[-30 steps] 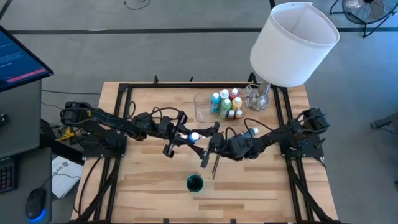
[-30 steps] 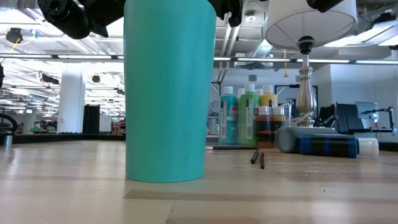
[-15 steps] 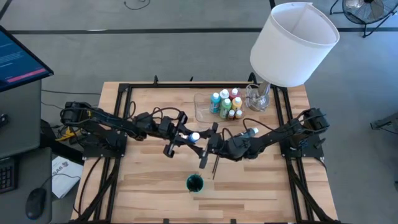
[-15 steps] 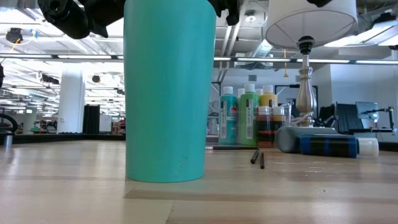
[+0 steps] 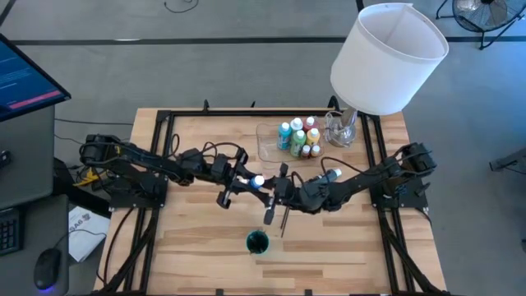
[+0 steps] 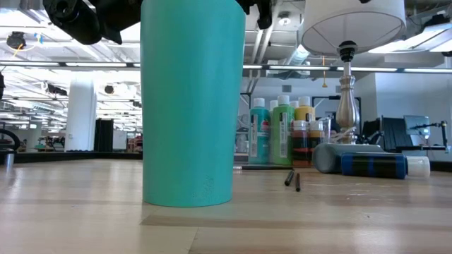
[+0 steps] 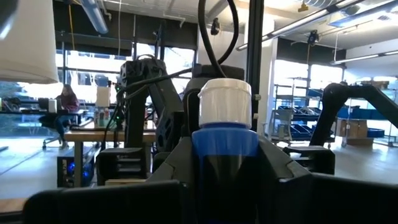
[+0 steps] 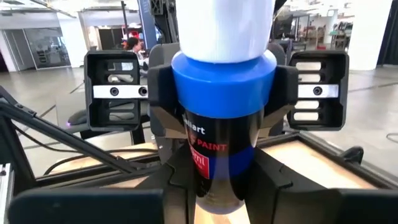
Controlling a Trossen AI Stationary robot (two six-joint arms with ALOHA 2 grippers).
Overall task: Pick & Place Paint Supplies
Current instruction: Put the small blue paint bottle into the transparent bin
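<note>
Grippers (image 5: 265, 186) both clamp one blue bottle (image 5: 257, 181) above wooden table (image 5: 197, 247) (workshop behind).

Blue paint bottle (image 8: 222, 118) label reads "PAINT"

Two black jointed arms, looping black cables along left arm (image 5: 164, 164), blocky black bases, right arm (image 5: 370, 177) matching

overhead, table-level, two close wrist views
</note>
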